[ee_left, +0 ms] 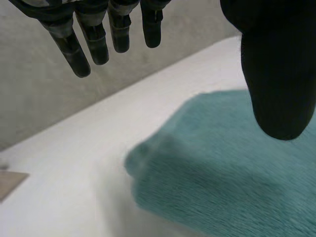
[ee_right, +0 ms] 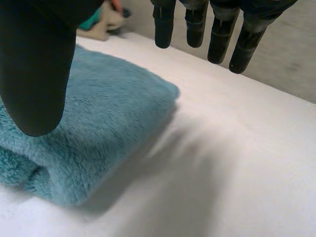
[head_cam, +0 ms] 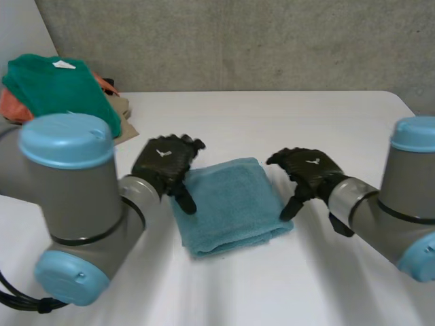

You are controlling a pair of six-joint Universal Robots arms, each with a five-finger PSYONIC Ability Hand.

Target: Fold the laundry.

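A folded teal towel [head_cam: 228,204] lies flat in the middle of the white table [head_cam: 285,115]. My left hand [head_cam: 165,163] hovers at the towel's left edge, fingers straight and apart from the thumb, holding nothing. Under that hand's thumb [ee_left: 279,69] the towel [ee_left: 232,173] shows a rounded corner. My right hand [head_cam: 307,171] hangs just off the towel's right edge, open too. Its fingers [ee_right: 217,34] point past the towel's far corner, and the thick folded edge of the towel [ee_right: 94,133] lies below its thumb [ee_right: 37,64].
A heap of clothes sits at the table's far left: a green shirt [head_cam: 61,88] on top, orange and beige pieces under it. The heap [ee_right: 103,19] also appears beyond the towel in the right wrist view. A grey wall backs the table.
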